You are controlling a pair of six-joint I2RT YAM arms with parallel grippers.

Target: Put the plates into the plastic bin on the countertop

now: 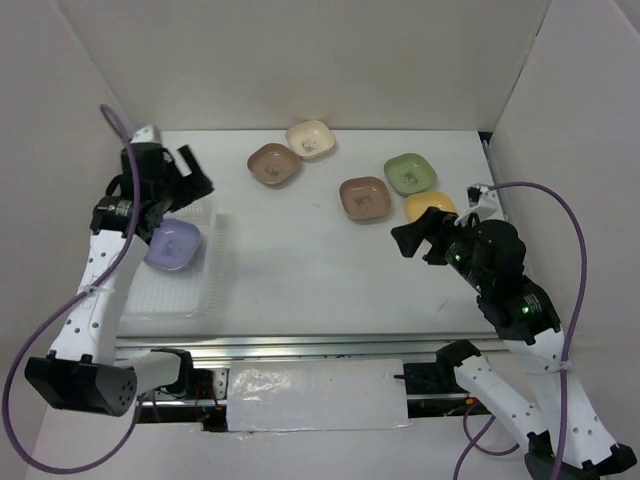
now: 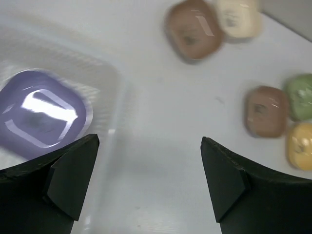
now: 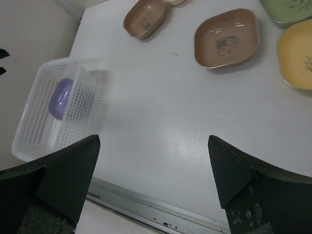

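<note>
The translucent plastic bin (image 1: 205, 270) lies at the left of the countertop (image 1: 300, 260) with a purple plate (image 1: 171, 245) in it. Two brown plates (image 1: 273, 164) (image 1: 364, 197), a cream plate (image 1: 310, 139), a green plate (image 1: 409, 173) and a yellow plate (image 1: 428, 207) lie on the countertop at the back and right. My left gripper (image 1: 193, 172) is open and empty above the bin's far end; in its wrist view the purple plate (image 2: 41, 113) sits left of the fingers. My right gripper (image 1: 420, 238) is open and empty, just in front of the yellow plate.
White walls enclose the countertop on the left, back and right. A metal rail (image 1: 300, 345) runs along the near edge. In the right wrist view the bin (image 3: 53, 107) sits far left, and a brown plate (image 3: 225, 38) and the yellow plate (image 3: 296, 61) lie ahead.
</note>
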